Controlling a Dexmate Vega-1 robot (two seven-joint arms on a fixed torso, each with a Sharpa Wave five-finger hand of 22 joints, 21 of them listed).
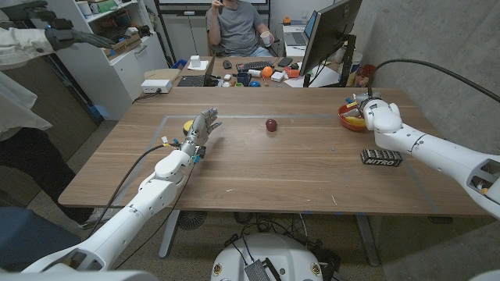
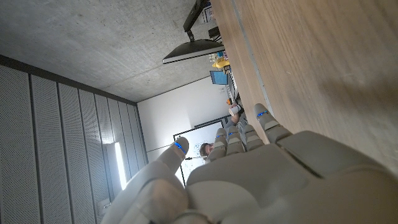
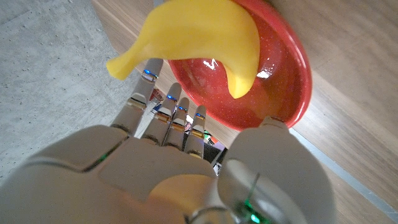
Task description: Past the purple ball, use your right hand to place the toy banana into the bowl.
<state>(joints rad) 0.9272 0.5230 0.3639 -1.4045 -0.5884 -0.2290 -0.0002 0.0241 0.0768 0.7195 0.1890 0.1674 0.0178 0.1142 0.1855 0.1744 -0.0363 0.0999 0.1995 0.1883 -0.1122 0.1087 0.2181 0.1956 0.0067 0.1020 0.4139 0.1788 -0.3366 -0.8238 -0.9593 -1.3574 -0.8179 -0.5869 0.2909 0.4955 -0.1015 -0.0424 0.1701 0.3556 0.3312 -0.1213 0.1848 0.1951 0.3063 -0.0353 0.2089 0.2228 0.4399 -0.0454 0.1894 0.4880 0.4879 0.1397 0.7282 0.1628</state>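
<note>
The yellow toy banana [image 3: 193,37] lies in the red bowl [image 3: 283,81], one end poking out over the rim. My right hand [image 3: 180,162] is right beside the bowl, its fingers [image 3: 166,106] straight and apart just short of the banana, with nothing between them and the thumb. In the head view the bowl [image 1: 344,118] sits at the table's far right with my right hand [image 1: 380,115] next to it. The purple ball [image 1: 271,125] rests mid-table, left of the bowl. My left hand [image 1: 201,129] stands open, fingers spread, holding nothing.
A black box marked NITRO [image 1: 381,157] lies near my right forearm. A small yellow object [image 1: 187,125] sits behind my left hand. Behind the table stand a cluttered desk, a monitor [image 1: 328,31] and a seated person [image 1: 238,27]. Another person's sleeve [image 1: 19,43] is at the left edge.
</note>
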